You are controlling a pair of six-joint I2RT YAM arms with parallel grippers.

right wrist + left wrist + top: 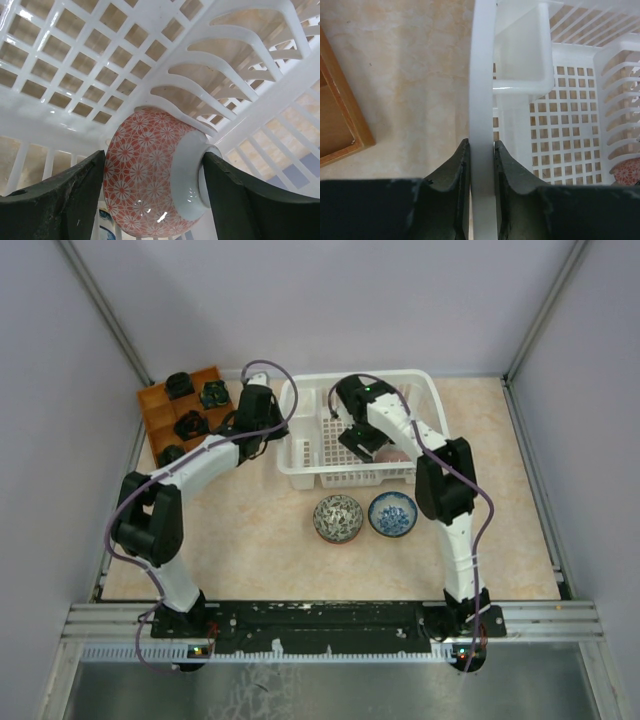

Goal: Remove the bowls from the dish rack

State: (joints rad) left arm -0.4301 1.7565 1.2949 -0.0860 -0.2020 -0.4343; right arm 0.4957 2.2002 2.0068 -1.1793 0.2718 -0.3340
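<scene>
The white dish rack (pixel 300 475) stands at the back middle of the table. My left gripper (pixel 262 436) is shut on the rack's left rim (pixel 482 75), one finger on each side. My right gripper (pixel 372 445) is inside the rack at its front right. In the right wrist view it (pixel 154 172) is shut on an orange-red bowl with a white flower pattern (pixel 145 185). The bowl lies on its side against the rack's curved dividers (pixel 200 95). One finger is at its mouth side and the other on its foot. The bowl also shows in the left wrist view (pixel 627 171).
A dark grey-and-white patterned bowl (pixel 338 518) and a blue-speckled bowl (pixel 393 514) sit side by side on the table in front of the rack. An orange-brown compartment tray (pixel 158 408) with small dark items stands at the back left, close to the left arm.
</scene>
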